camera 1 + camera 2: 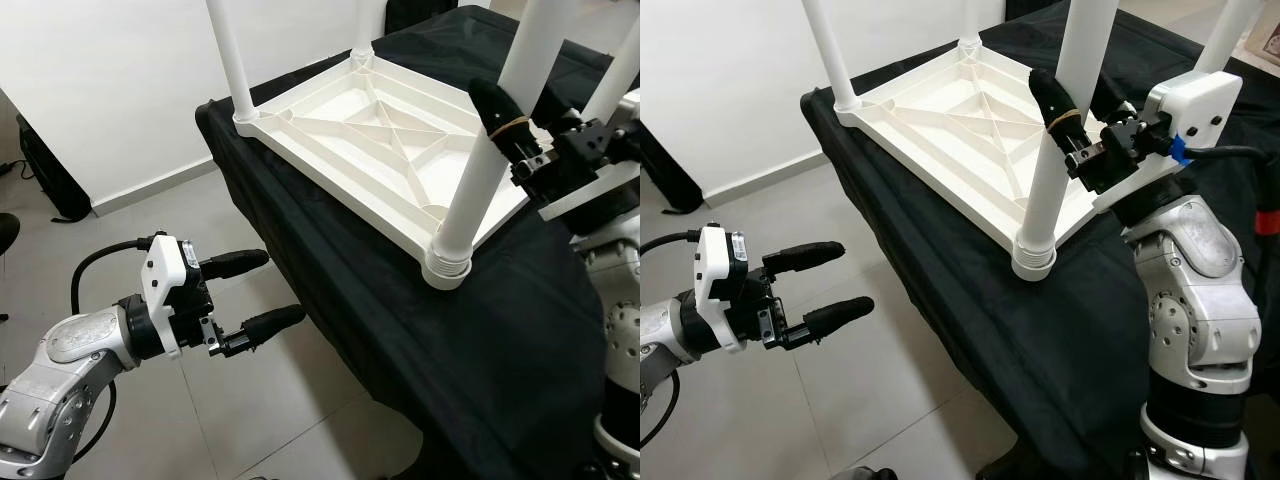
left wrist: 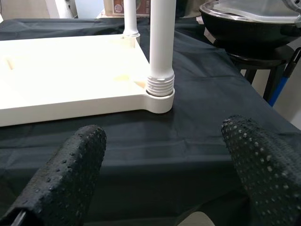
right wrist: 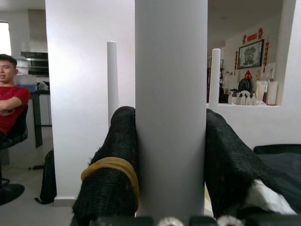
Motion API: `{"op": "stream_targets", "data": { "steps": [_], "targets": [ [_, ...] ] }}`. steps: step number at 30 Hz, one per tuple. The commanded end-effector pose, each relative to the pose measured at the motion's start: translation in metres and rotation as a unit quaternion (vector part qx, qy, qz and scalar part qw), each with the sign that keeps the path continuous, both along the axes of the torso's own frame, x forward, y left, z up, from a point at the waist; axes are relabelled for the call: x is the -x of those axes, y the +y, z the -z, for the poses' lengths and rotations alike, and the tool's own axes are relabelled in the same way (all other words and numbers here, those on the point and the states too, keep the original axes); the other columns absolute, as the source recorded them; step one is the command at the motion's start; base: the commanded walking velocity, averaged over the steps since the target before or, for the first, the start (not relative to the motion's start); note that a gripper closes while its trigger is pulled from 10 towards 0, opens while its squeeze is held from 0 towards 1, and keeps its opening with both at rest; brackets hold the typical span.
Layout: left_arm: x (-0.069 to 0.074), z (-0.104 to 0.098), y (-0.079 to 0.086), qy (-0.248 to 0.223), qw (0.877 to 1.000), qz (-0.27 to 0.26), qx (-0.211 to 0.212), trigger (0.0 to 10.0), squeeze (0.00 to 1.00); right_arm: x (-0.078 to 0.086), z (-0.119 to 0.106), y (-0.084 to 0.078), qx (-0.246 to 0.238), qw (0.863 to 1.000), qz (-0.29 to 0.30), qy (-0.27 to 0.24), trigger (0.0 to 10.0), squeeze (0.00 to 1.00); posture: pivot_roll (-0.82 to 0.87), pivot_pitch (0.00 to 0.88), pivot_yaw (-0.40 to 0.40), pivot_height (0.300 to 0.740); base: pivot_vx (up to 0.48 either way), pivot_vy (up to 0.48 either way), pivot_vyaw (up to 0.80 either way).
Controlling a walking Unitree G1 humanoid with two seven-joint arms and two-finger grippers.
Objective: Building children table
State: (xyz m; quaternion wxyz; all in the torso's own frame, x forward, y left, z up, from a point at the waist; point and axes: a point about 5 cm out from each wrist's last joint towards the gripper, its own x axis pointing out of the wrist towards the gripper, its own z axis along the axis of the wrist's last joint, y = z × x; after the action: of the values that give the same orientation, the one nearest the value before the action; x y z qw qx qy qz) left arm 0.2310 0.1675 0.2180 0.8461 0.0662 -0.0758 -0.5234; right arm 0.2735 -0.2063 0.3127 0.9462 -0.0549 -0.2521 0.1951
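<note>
Right hand (image 1: pixel 1068 125), upper right, clamped on upright white leg (image 1: pixel 1058 150); left hand (image 1: pixel 830 283), lower left, fingers apart, level. No legible writing.

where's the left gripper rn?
The left gripper hangs open over the floor at the robot's lower left, beside the black-draped table's edge and well short of the upside-down white tabletop.

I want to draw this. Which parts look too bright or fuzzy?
Left wrist view: the white tabletop is glared out, and the close fingers look soft. Right wrist view: the window is very bright. Eye views: sharp, evenly lit; black cloth hides its folds.
</note>
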Motion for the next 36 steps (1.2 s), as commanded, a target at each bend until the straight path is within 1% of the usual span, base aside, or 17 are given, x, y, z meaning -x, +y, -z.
{"op": "stream_targets", "data": {
  "steps": [1, 8, 16, 19, 22, 25, 29, 32, 36],
  "targets": [
    [0.002, -0.001, 0.002, 0.000, 1.000, 0.002, -0.006, 10.0, 0.00, -0.013, 0.031, -0.011, 0.002, 0.996, 0.034, 0.088, 10.0, 0.00, -0.04, 0.193, 0.060, 0.740, 0.000, 0.000, 0.00],
    [0.003, -0.001, 0.001, 0.000, 1.000, 0.002, -0.006, 10.0, 0.00, -0.013, 0.031, -0.011, 0.004, 0.996, 0.036, 0.087, 10.0, 0.00, -0.04, 0.197, 0.061, 0.740, 0.000, 0.000, 0.00],
    [0.004, -0.001, 0.001, 0.000, 1.000, 0.001, -0.005, 10.0, 0.00, -0.012, 0.037, -0.003, -0.005, 0.995, 0.023, 0.097, 10.0, 0.00, -0.04, 0.198, 0.060, 0.740, 0.000, 0.000, 0.00],
    [0.004, -0.001, 0.001, 0.001, 1.000, 0.002, -0.006, 10.0, 0.00, -0.012, 0.041, -0.002, -0.011, 0.994, 0.025, 0.103, 10.0, 0.00, -0.04, 0.199, 0.062, 0.740, 0.000, 0.000, 0.00],
    [0.003, -0.001, 0.002, 0.000, 1.000, 0.002, -0.008, 10.0, 0.00, -0.010, 0.046, -0.005, -0.028, 0.993, 0.035, 0.109, 10.0, 0.00, -0.04, 0.202, 0.065, 0.740, 0.000, 0.000, 0.00],
    [0.003, -0.001, 0.002, 0.001, 1.000, 0.002, -0.007, 10.0, 0.00, -0.009, 0.048, -0.006, -0.030, 0.993, 0.038, 0.111, 10.0, 0.00, -0.04, 0.202, 0.066, 0.740, 0.000, 0.000, 0.00],
    [0.003, -0.002, 0.003, 0.002, 1.000, 0.002, -0.008, 10.0, 0.00, -0.002, 0.065, -0.001, -0.035, 0.990, 0.036, 0.135, 10.0, 0.00, -0.04, 0.207, 0.070, 0.740, 0.000, 0.000, 0.00],
    [0.003, -0.002, 0.003, 0.002, 1.000, 0.003, -0.009, 10.0, 0.00, 0.000, 0.069, 0.001, -0.032, 0.989, 0.035, 0.141, 10.0, 0.00, -0.03, 0.208, 0.071, 0.740, 0.000, 0.000, 0.00],
    [0.004, -0.003, 0.003, 0.001, 1.000, 0.003, -0.010, 10.0, 0.00, 0.001, 0.069, 0.002, -0.029, 0.989, 0.033, 0.143, 10.0, 0.00, -0.03, 0.207, 0.072, 0.740, 0.000, 0.000, 0.00]
  ]
}}
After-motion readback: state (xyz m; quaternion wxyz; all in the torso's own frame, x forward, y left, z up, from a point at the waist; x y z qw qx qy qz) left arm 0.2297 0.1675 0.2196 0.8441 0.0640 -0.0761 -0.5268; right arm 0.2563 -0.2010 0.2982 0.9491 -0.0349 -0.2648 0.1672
